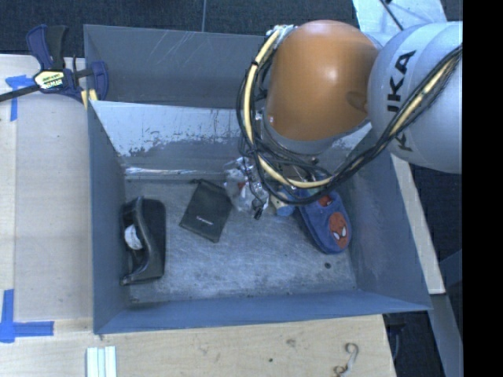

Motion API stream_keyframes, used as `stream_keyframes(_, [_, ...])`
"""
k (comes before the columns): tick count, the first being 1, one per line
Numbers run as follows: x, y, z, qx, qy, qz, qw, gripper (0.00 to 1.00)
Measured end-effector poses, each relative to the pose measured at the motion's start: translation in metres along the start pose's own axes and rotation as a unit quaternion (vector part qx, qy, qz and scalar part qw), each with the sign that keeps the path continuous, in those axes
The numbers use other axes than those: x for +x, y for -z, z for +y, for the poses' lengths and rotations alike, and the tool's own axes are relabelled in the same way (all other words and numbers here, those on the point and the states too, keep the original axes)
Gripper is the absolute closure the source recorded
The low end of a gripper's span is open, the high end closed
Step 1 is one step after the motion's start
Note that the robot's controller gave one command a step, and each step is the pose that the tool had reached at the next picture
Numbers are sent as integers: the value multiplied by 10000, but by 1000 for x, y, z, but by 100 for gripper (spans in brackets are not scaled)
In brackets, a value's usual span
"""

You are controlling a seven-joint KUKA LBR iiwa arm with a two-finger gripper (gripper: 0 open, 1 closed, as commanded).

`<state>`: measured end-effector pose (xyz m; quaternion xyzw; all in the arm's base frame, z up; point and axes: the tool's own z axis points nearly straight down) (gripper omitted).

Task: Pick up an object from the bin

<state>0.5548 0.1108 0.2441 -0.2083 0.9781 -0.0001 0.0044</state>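
From where I stand, the arm point(416, 93) comes down into the grey bin point(106, 210) with its orange cover point(318, 81) and looped yellow-and-black cables point(259, 69) hanging over the middle of the floor. The thing to steer by is the blue slipper point(328, 225) with a red-and-white Spider-Man face on it, lying aslant on the bin floor. The gripper point(254, 195) pokes out from under the cover just to the left of the slipper's upper end, low over the floor. Most of it is hidden by the cover and cables, so I cannot tell whether it is open or closed, or whether it has hold of anything. Right at its tip, on the side away from the slipper, sits a pale crinkled scrap point(235, 181). Further left of the slipper a black flat case point(206, 211) lies tilted, just beside the gripper. Well left of the slipper, near the bin's wall, rests a black stapler-like tool point(145, 240).
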Motion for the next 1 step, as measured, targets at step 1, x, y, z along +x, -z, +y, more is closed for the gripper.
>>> stream_keyframes(1, [19, -40, 44, -29, 2475, 40, 9689, 100])
